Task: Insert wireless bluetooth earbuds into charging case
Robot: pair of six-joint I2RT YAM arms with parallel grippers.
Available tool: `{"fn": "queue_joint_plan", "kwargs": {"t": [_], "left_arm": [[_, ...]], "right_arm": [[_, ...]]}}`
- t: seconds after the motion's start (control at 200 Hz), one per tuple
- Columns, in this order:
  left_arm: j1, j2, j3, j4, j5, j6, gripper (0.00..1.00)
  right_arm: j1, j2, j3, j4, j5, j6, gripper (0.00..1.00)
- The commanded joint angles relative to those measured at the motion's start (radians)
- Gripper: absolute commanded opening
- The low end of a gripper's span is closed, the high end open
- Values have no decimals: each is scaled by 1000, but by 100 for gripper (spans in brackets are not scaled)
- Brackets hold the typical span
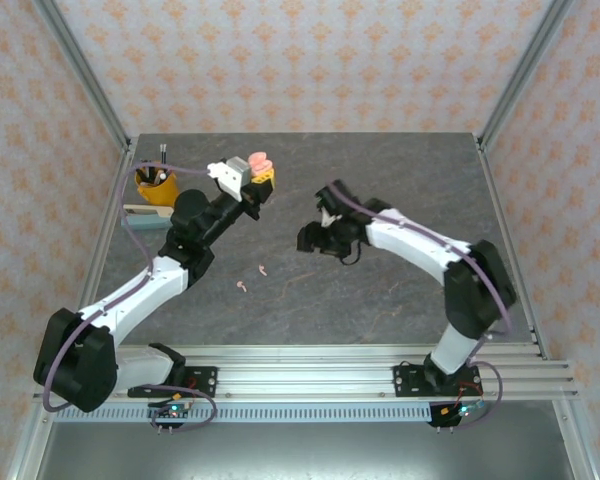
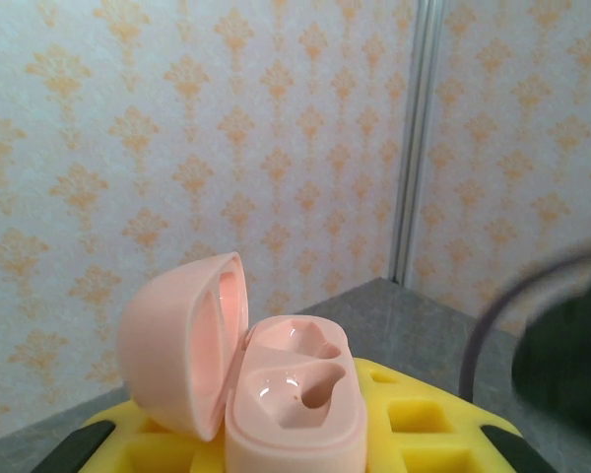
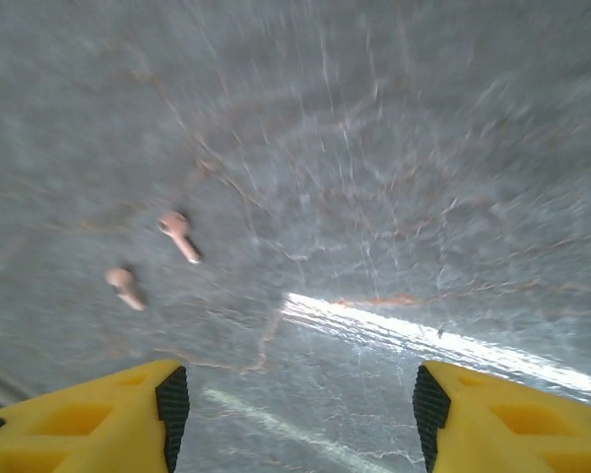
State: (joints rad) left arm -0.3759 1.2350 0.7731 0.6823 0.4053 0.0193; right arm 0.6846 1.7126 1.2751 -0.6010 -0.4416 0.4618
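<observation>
Right now your left gripper [image 2: 295, 448] is closed on the pink case [image 2: 294, 409], with a yellow finger [image 2: 443, 429] on either side of it. The lid [image 2: 177, 345] is swung up and the two wells face upward. You are holding the case off the table [image 1: 380, 310] over its far-left part. An orange cup [image 1: 157, 186] stands to its left, close to the left edge, with a pale block [image 1: 145, 211] just near of it. Your right gripper [image 3: 295, 414] hangs over the middle of the table with its fingers spread wide and nothing between them, only bare stone below. The two pink earbuds [image 1: 252, 278] lie on the table between the arms, left and near of the right gripper. The far one [image 3: 178, 235] and the near one [image 3: 124, 287] are close together but not touching, and their stems point much the same way. They sit well apart from every edge, with open stone on all sides. The nearest thing to them is your left forearm [image 1: 150, 290], which slants past on their left. Apart from your right arm reaching over it, the right half of the table is open out to the right edge, and so is the strip between the earbuds and the near rail [image 1: 360, 365]. Papered walls [image 1: 310, 60] stand close behind the far edge and along both sides.
</observation>
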Motion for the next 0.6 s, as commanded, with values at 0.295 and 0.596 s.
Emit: {"fn": "queue_joint_plan", "kwargs": {"t": [0.295,0.596], "left_arm": [[115,7,111,99,-62,-57,2],[152,15,124,100,-76,-82,3]], "right_arm": [[251,328,320,-117,337,-26,57],[280,465,451,-114,337,-13,54]]}}
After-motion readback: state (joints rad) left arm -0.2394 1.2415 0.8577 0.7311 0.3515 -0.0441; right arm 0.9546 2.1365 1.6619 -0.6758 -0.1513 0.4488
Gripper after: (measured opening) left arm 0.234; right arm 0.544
